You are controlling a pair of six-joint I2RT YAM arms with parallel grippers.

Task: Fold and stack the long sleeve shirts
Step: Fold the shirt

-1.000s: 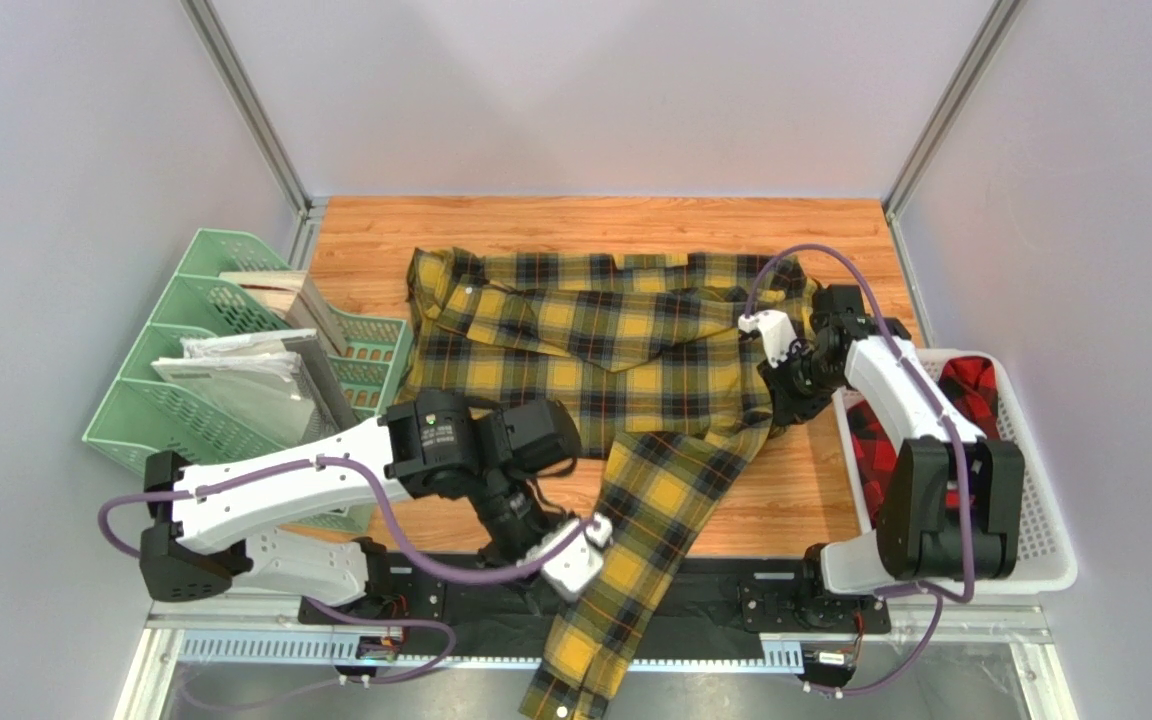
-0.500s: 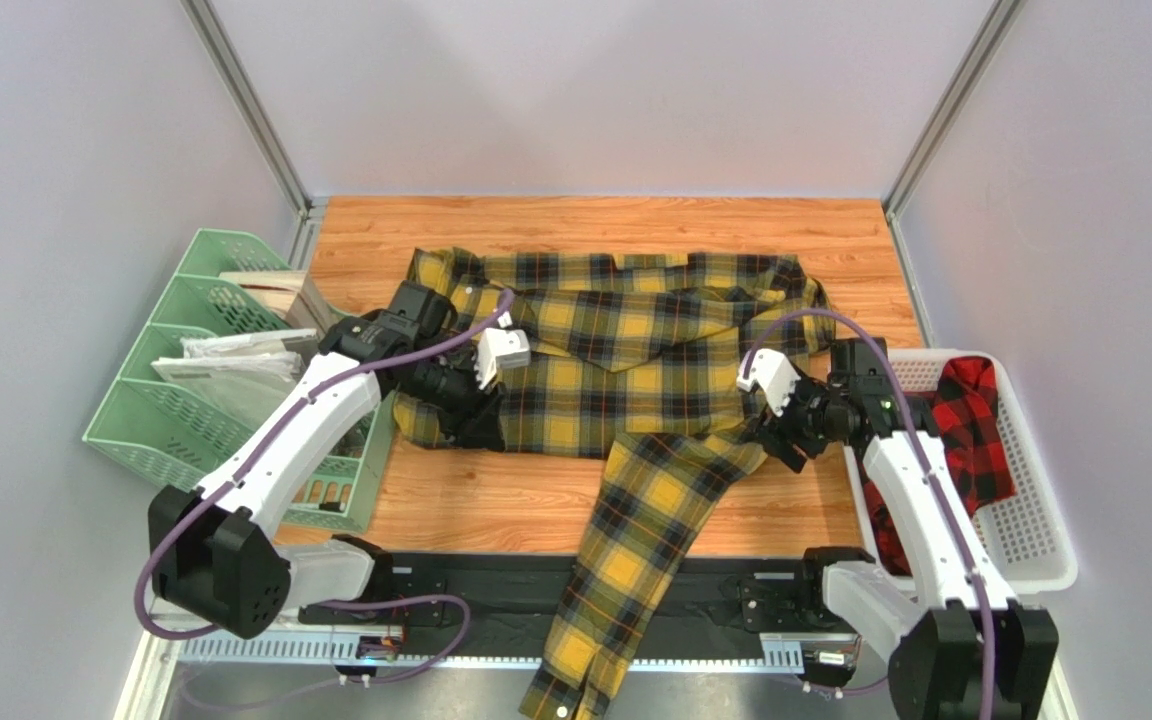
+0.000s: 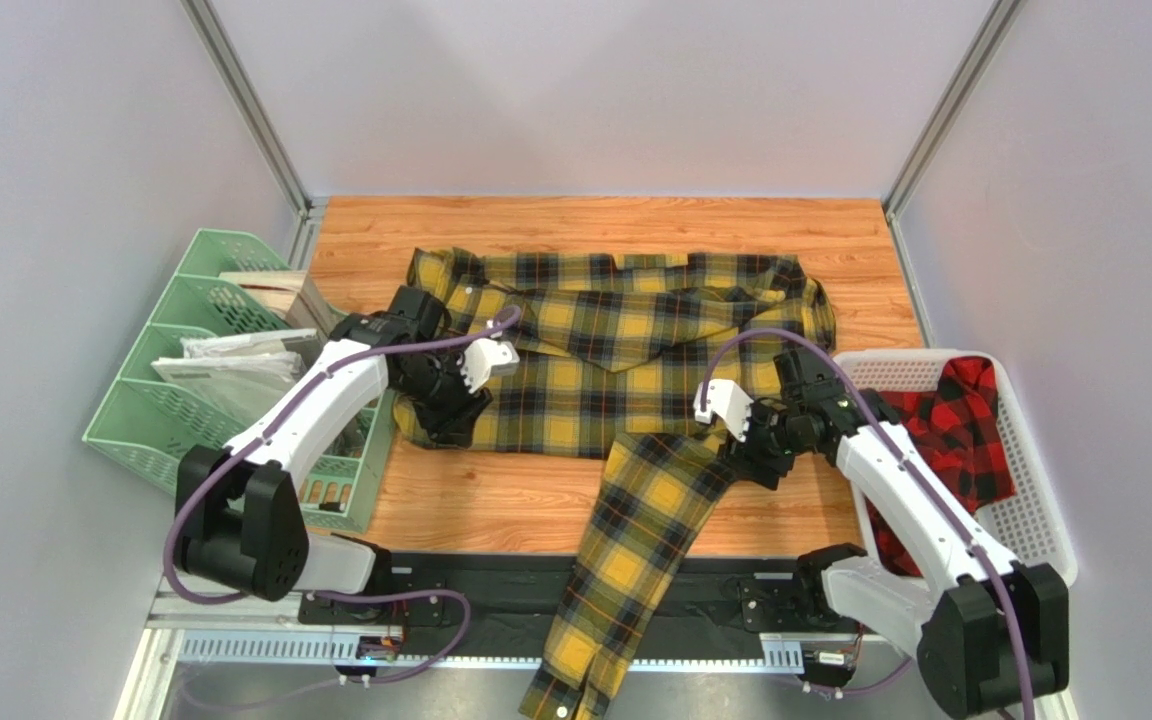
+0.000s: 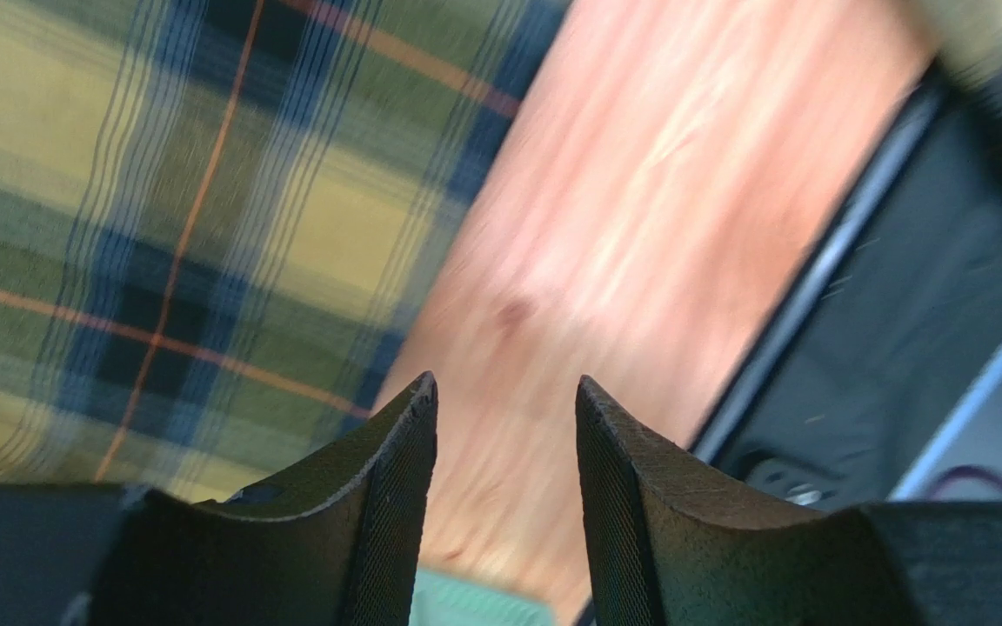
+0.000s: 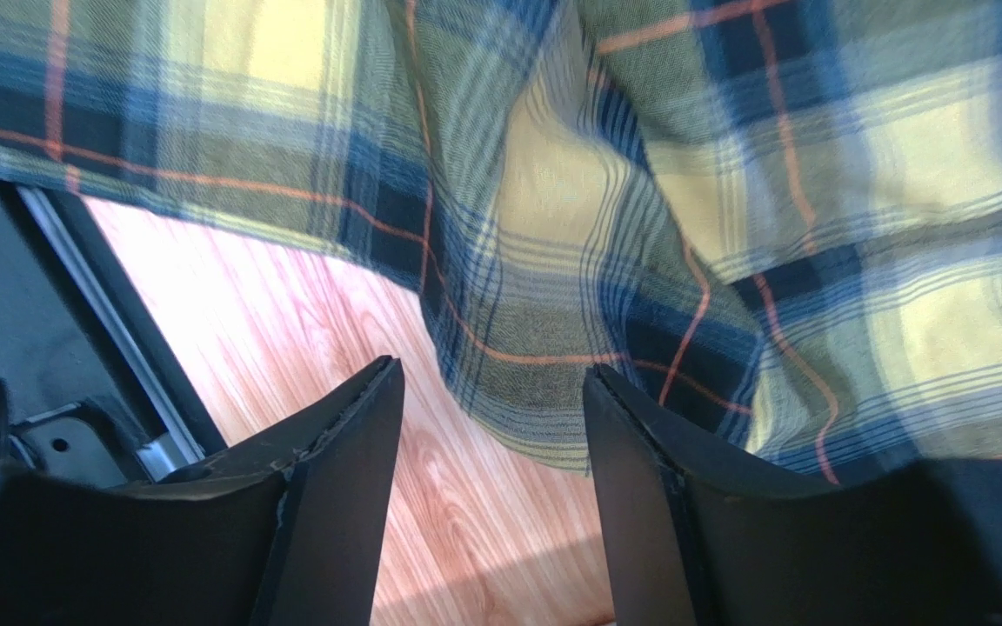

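Note:
The yellow-and-black checked long sleeve shirt (image 3: 612,360) lies spread across the wooden table, and one sleeve (image 3: 627,555) runs down over the front edge. My left gripper (image 3: 447,420) hovers open at the shirt's lower left edge; in the left wrist view its fingers (image 4: 389,457) frame bare wood beside the plaid cloth (image 4: 140,222). Down at the root of that sleeve my right gripper (image 3: 760,462) stands open, a fold of the shirt (image 5: 559,391) just beyond its tips (image 5: 493,372), nothing gripped. The red-and-black checked shirt (image 3: 965,428) sits crumpled in the basket.
A green file organiser (image 3: 162,405) with papers stands at the left, close to my left arm. The white perforated basket (image 3: 1033,540) is at the right edge beside my right arm. A black rail (image 3: 447,578) runs along the table front under the sleeve.
My left arm swung from the front sleeve up to the shirt's left edge. My right gripper let go near the right shoulder and dropped toward the sleeve's root.

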